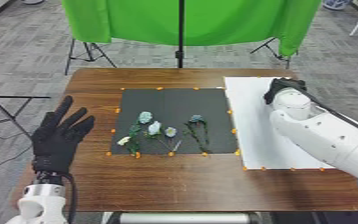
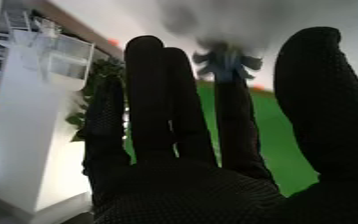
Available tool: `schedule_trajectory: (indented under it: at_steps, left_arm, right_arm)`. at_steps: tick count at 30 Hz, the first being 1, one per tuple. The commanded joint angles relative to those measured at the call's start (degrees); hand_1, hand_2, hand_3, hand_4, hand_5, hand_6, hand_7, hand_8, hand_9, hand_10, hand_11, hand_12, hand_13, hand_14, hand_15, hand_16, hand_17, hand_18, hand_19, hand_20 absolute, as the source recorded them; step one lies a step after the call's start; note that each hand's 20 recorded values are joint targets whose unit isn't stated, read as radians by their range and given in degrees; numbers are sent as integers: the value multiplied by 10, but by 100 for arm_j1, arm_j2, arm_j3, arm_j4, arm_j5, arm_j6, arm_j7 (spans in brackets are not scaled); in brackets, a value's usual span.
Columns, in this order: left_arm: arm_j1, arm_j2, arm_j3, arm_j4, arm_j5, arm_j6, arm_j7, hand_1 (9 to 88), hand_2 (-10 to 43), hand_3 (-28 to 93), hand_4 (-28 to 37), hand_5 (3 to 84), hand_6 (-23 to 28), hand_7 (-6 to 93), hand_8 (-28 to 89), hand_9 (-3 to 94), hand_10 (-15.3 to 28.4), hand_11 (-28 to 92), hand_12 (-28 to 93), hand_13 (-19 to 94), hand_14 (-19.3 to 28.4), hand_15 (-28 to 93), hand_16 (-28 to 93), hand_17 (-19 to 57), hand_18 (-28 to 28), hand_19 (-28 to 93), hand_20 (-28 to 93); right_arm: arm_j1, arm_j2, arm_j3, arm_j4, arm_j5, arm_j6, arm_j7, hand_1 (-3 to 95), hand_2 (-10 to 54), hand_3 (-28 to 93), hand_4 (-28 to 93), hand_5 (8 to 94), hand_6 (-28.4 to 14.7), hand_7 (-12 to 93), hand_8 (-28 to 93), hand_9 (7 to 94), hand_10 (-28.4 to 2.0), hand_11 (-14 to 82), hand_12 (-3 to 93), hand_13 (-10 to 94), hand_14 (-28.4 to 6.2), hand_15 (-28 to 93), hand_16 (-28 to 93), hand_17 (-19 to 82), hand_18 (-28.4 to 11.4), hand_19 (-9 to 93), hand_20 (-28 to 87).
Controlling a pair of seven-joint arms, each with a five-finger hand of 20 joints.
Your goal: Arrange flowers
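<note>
apparently early in the arranging. at left, the black-gloved left hand [image 1: 58, 139], fingers spread apart. next, several pale blue and cream flowers on green stems [image 1: 154, 127], left to arrange on the black rectangular sheet [image 1: 162, 102], mostly blooms away, stems toward the near edge. at right, over the far part of the white rectangular sheet [image 1: 255, 125], the black-gloved right hand [image 1: 286, 84], fingers straight, thumb apart; near a fingertip, a blue-petalled flower [image 2: 227, 64]. cannot tell its stem's direction or whether gripped.

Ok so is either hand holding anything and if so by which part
The left hand holds nothing. A blue flower shows close to the right hand, but I can't tell whether it's held.
</note>
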Motion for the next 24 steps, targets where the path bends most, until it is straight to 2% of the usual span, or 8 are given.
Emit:
schedule_trajectory:
  at_steps: [1,4,7,11,13,19,21,24]
  left_arm:
    - [7,-103,-29,30,65,-75,-52,174,98,734,-283,309,47,119,-108,297,186,213,106,232,284,501,-80,-83,284,503,255]
    - [71,-162,-46,4,77,-77,-95,174,98,734,-283,309,47,120,-108,296,185,214,106,233,284,502,-80,-83,284,503,254]
    - [121,-222,-98,-21,118,-77,-161,174,98,734,-283,308,47,121,-109,296,186,215,106,232,284,502,-81,-83,284,503,254]
    - [173,-226,-144,-45,128,-79,-170,174,98,734,-283,309,47,121,-109,296,186,215,105,232,284,502,-81,-83,284,504,254]
    - [205,-203,-171,-68,107,-47,-160,174,98,734,-283,309,47,121,-109,297,187,215,105,232,284,502,-81,-83,284,503,253]
    - [273,-316,-261,-86,160,-74,-277,174,98,735,-283,309,48,121,-109,296,186,213,105,232,284,502,-81,-83,284,504,253]
    - [259,-374,-275,-77,199,-127,-373,174,98,734,-283,309,48,121,-109,296,186,213,105,232,284,502,-81,-83,284,504,253]
    - [249,-363,-243,-74,201,-155,-369,175,99,734,-283,309,48,121,-109,296,186,213,105,232,284,503,-81,-83,284,504,252]
  right_arm:
    - [32,-111,-367,262,-691,200,75,402,-95,760,-283,575,80,162,-153,623,-89,200,136,530,-94,657,97,153,-223,773,512]
    - [-99,-17,-421,228,-837,694,47,537,-95,616,-283,789,69,150,-47,835,-48,110,270,649,-38,607,213,210,-204,801,502]
    - [-100,116,-574,151,-975,1259,-89,602,-95,581,-283,878,50,157,4,930,-43,99,340,742,-6,604,267,264,-182,834,483]
    - [-168,373,-616,-428,-1134,2454,60,608,-95,593,-283,893,42,159,13,937,-39,131,335,765,-9,606,277,282,-183,849,480]
    - [-339,513,-439,-952,-1251,2616,97,593,-95,623,-283,894,39,158,16,937,-39,142,330,769,-12,613,276,287,-188,858,479]
    - [-1376,543,405,-2393,-1321,2304,-169,539,-95,703,-283,885,33,162,23,937,-57,159,343,746,-33,655,266,273,-200,869,482]
    - [-1692,437,558,-2643,-1374,2208,-232,534,-95,706,-283,884,34,162,20,937,-64,170,340,741,-39,662,258,267,-204,869,483]
    - [-1943,280,561,-2839,-1400,2168,-226,534,-95,702,-283,879,32,162,19,931,-67,193,331,733,-46,678,245,263,-208,868,484]
